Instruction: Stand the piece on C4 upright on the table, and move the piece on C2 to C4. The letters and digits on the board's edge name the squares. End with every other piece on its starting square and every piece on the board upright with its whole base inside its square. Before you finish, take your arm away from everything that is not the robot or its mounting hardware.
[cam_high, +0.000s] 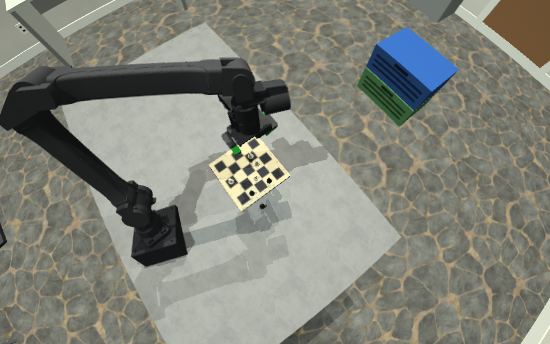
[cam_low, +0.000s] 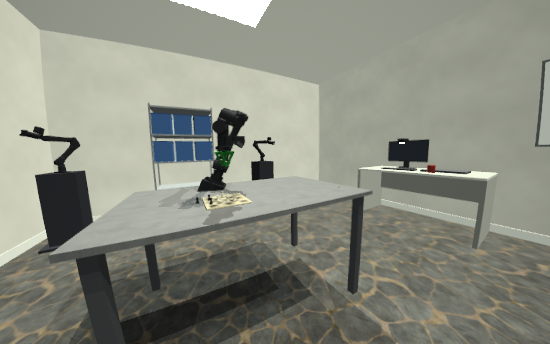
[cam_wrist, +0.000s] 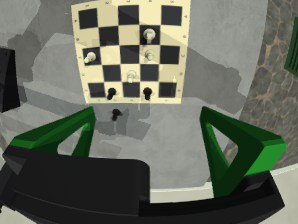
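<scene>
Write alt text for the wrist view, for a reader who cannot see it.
The open gripper, its green fingers wide apart and holding nothing, looks down at a small cream-and-black chessboard on a grey table. Several white and black pieces stand on the board, and one small black piece stands on the table just off its near edge.

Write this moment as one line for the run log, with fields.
gripper: open, holds nothing | position: above table, beside chessboard | off board: one black piece on table | pieces on board: untouched

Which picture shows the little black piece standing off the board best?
The wrist view: the black piece stands upright just off the board. The top view shows only a dot; the exterior view shows a tiny dark speck.
</scene>
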